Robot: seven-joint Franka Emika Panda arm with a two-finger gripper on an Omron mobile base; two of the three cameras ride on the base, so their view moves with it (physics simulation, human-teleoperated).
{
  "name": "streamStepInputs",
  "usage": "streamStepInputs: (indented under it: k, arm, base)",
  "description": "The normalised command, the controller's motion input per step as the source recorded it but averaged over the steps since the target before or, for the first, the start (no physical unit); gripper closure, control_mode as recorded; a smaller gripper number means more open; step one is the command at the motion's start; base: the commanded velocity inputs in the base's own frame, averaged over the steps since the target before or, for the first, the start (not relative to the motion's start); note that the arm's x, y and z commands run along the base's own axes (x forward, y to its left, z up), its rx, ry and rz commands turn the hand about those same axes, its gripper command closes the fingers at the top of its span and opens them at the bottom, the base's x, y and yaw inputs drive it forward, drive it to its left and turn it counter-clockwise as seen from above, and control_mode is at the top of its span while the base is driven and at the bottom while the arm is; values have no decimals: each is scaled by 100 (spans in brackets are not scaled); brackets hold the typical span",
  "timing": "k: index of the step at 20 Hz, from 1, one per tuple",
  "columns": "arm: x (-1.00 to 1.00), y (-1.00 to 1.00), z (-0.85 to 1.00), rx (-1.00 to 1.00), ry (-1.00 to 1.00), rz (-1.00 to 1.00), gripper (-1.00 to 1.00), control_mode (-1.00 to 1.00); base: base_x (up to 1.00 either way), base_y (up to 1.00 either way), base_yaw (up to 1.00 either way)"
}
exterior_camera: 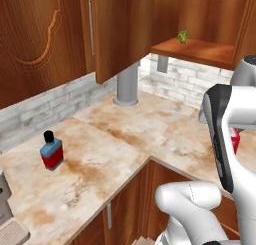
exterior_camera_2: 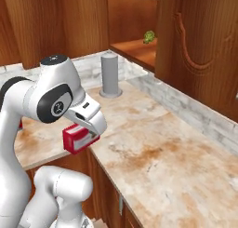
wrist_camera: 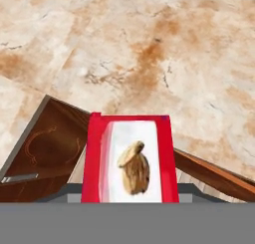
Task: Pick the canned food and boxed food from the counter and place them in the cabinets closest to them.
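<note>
Kitchen: marble counter, wooden wall cabinets.

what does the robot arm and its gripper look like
The arm is glossy white with rounded, tube-like segments, dark grey joint bands and a round dark cap with a small mark on one joint. The gripper has a white, wedge-shaped body. No cables visible.

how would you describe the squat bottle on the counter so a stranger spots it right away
Find the marble counter under the wooden wall cabinets. On its left stretch, near the brick backsplash, the bottle stands alone: blue top, red bottom, black cap.
</note>
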Motion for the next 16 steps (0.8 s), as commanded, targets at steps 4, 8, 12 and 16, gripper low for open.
streamStepInputs:
  k: [4, 8, 12, 16]
  arm:
    - [0, 0, 0, 0, 0, 0, 100, 100]
    - [0, 0, 0, 0, 0, 0, 100, 100]
    - [0, 0, 0, 0, 0, 0, 100, 100]
    - [0, 0, 0, 0, 0, 0, 100, 100]
  base:
    - [-5, 0, -28]
    - [-5, 0, -28]
    - [-4, 0, -29]
    - [-2, 10, -30]
